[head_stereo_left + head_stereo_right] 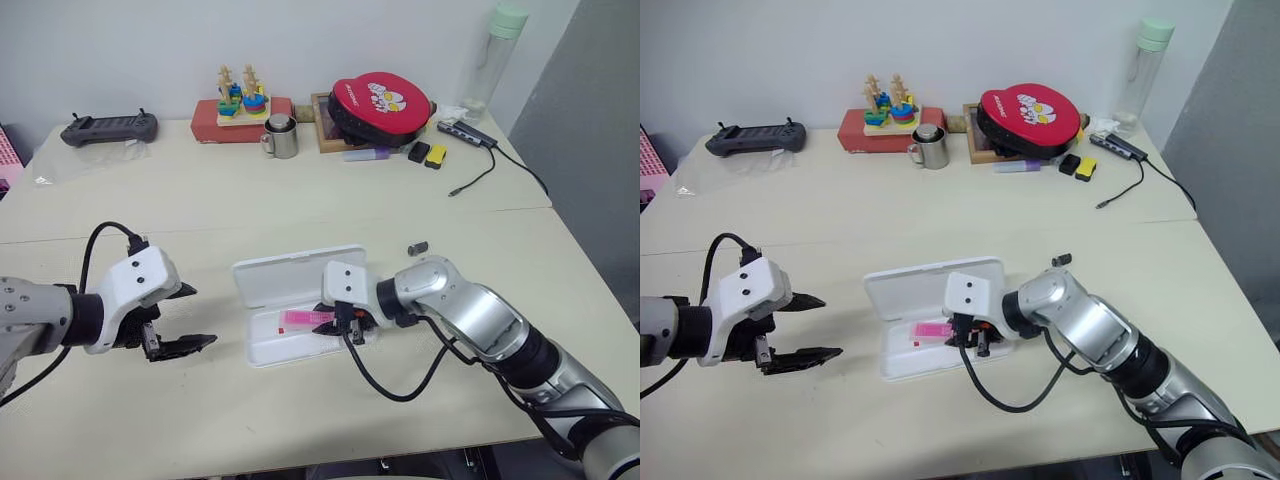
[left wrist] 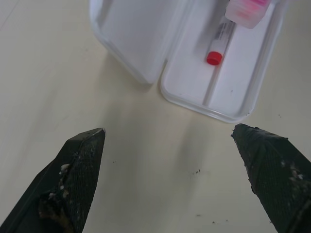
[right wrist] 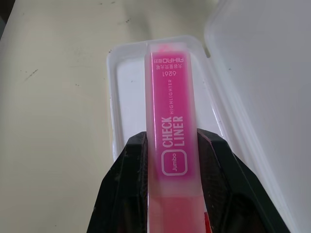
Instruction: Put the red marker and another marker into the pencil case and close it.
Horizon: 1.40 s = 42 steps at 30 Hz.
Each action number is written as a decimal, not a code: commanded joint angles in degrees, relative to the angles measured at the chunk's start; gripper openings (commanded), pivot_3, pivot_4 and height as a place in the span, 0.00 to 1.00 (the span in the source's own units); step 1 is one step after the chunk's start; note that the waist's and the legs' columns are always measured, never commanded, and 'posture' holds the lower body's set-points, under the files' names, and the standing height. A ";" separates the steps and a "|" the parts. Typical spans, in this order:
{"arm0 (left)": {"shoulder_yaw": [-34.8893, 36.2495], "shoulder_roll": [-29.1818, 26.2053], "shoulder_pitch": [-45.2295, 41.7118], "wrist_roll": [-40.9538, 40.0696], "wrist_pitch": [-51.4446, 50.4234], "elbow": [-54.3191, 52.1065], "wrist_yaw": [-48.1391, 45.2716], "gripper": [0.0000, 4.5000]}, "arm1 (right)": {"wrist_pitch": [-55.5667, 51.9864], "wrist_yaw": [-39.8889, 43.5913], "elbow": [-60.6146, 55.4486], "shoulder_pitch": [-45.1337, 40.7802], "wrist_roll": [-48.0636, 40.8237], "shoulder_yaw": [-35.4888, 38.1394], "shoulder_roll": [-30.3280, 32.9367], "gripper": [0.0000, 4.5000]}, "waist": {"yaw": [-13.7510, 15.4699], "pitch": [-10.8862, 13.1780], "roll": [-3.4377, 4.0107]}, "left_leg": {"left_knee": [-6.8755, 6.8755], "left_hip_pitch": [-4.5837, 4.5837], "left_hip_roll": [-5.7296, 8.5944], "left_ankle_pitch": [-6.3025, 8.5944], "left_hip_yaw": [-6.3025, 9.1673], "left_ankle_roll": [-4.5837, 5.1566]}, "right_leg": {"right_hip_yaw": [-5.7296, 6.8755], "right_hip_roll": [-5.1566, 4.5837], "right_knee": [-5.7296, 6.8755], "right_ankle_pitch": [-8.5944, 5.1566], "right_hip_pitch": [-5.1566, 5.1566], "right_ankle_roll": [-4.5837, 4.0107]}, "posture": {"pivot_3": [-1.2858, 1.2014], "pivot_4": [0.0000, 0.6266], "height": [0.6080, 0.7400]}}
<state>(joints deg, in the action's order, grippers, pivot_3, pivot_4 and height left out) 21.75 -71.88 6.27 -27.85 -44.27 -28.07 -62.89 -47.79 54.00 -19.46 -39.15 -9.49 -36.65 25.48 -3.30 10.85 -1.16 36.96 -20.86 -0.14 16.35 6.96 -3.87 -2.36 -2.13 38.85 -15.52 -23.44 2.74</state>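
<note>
Pink highlighter [image 3: 174,141] gripped over open pencil case [image 1: 290,278].

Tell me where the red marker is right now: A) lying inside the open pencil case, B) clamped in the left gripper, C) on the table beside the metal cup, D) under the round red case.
A: the red marker lies in the tray of the open pencil case, while the right gripper holds the pink highlighter over it.

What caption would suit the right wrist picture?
Right gripper holding a chunky pink highlighter over the open white plastic pencil case.
</note>
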 commanded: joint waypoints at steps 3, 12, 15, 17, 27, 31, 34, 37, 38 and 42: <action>-1.52 -2.79 -1.81 1.92 2.93 3.52 -3.05 1.00 | 2.53 -0.73 -2.59 2.84 2.03 -3.51 -0.09 0.24 | -0.01 0.00 -0.01 | 0.00 0.00 -0.01 0.00 -0.03 0.00 | -0.02 0.01 0.00 -0.01 -0.01 -0.01 | 0.52 0.24 1.00; -4.69 -3.31 -5.59 2.36 3.23 4.80 -3.86 1.00 | 5.68 -1.86 -0.61 2.70 5.26 -5.55 -2.51 0.24 | -0.32 -0.02 -0.03 | 0.01 0.03 -0.23 0.00 -0.04 0.00 | -0.01 0.23 0.02 -0.01 -0.01 -0.02 | 0.52 0.24 1.00; -5.20 -3.02 -6.16 2.49 3.16 4.92 -3.72 1.00 | 7.04 -1.58 0.36 0.94 6.11 -5.65 -3.60 0.24 | -0.36 -0.02 -0.03 | 0.01 0.08 -0.51 0.00 -0.03 0.00 | -0.01 0.55 0.03 0.01 -0.01 -0.15 | 0.52 0.24 1.00; -5.50 -2.65 -6.32 2.56 3.13 4.91 -3.50 1.00 | 7.00 -1.44 0.79 -0.31 6.19 -5.53 -5.01 0.24 | -0.47 -0.01 -0.01 | 0.01 0.08 -0.62 0.00 -0.01 0.00 | -0.02 0.70 0.04 0.00 -0.04 -0.16 | 0.52 0.24 1.00; -6.37 -1.46 -6.37 2.92 3.23 4.88 -2.36 1.00 | 6.19 -1.12 0.28 -2.47 6.10 -5.42 -8.05 0.24 | -0.34 0.00 -0.01 | 0.01 0.03 -0.70 0.00 -0.02 0.00 | -0.03 0.80 0.06 0.10 -0.12 -0.38 | 0.52 0.24 1.00; -7.15 -0.98 -6.90 3.15 3.46 5.24 -2.05 1.00 | 5.66 -1.15 0.63 -3.30 5.88 -5.44 -9.09 0.24 | -0.33 0.00 0.00 | 0.00 0.03 -0.70 0.00 -0.01 0.00 | -0.03 0.80 0.07 0.10 -0.15 -0.39 | 0.52 0.24 1.00; -7.44 -0.84 -7.28 3.11 3.27 5.21 -1.95 1.00 | 5.37 -1.44 0.88 -3.25 5.92 -5.78 -9.60 0.24 | -0.33 0.00 0.00 | 0.01 0.03 -0.70 0.00 -0.01 0.00 | -0.03 0.80 0.08 0.10 -0.15 -0.39 | 0.52 0.24 1.00; -7.61 -0.73 -7.56 2.89 2.93 4.99 -1.84 1.00 | 5.11 -1.76 1.66 -2.85 6.08 -6.35 -10.28 0.24 | -0.32 0.00 0.00 | 0.01 0.03 -0.70 0.00 -0.01 0.00 | -0.03 0.80 0.07 0.10 -0.15 -0.39 | 0.52 0.24 1.00; -7.51 -0.77 -7.42 2.89 2.86 4.94 -1.84 1.00 | 4.97 -1.85 1.92 -2.68 6.06 -6.44 -10.44 0.24 | -0.32 0.00 0.00 | 0.00 0.03 -0.70 0.00 -0.01 0.00 | -0.03 0.80 0.07 0.10 -0.15 -0.39 | 0.52 0.24 1.00; -7.11 -0.95 -7.05 2.77 2.69 4.79 -1.89 1.00 | 5.71 -2.10 3.40 -2.00 6.72 -7.08 -10.19 0.24 | -0.33 0.00 0.00 | 0.00 0.03 -0.70 0.00 -0.01 0.00 | -0.03 0.80 0.07 0.10 -0.16 -0.39 | 0.52 0.24 1.00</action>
<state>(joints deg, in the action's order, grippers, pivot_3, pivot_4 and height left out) 13.72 -72.69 -0.58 -25.26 -41.84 -22.71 -64.63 -43.05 52.27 -15.86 -41.45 -3.35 -43.88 15.32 -3.63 10.85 -1.16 36.96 -20.83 -0.84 16.35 6.95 -3.87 -2.39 -1.33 38.93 -15.42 -23.60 2.35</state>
